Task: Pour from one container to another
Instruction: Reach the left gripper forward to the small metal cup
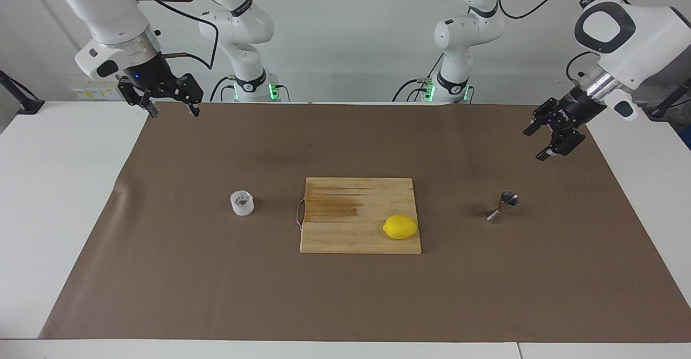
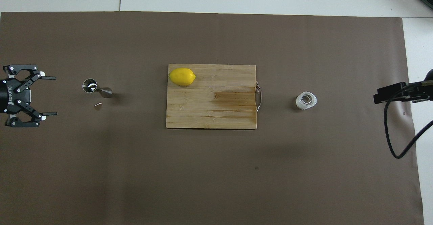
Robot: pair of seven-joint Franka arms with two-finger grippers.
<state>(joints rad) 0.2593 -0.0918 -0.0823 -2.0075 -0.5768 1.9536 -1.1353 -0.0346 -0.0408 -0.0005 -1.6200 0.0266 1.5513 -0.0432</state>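
1. Two grippers show: our left gripper (image 2: pixel 50 96) hangs over the brown mat (image 1: pixel 216 294) at the left arm's end of the table, fingers spread wide and empty, its arm cut off by the overhead view's edge
2. We see our right gripper (image 1: pixel 173 112) up over the mat's edge at the right arm's end, fingers apart and holding nothing; from above only a black block of it and a looping cable (image 2: pixel 389 133) poke in, so the facing view is what we read it from
3. Steel jigger (image 1: pixel 503 206), shiny, two cones meeting at a thin waist, stands on the mat just ahead of our left gripper's open fingertips, apart from them; its mouth is too small for us to read what is inside
4. We make out a small pale patch (image 2: pixel 98 106) on the mat beside the jigger, but cannot tell what it is
5. Translucent ridged cup (image 1: pixel 242 203), squat and whitish, sits on the mat well away from our right gripper and below it; something dark shows in it, which we cannot identify
6. Wooden cutting board (image 1: pixel 345 240), grained and stained darker toward its metal handle (image 2: pixel 258 96), lies between cup and jigger, with a smooth yellow lemon (image 1: pixel 400 227) on it
7. White lettering on our left gripper's body reads ROBOTIQ
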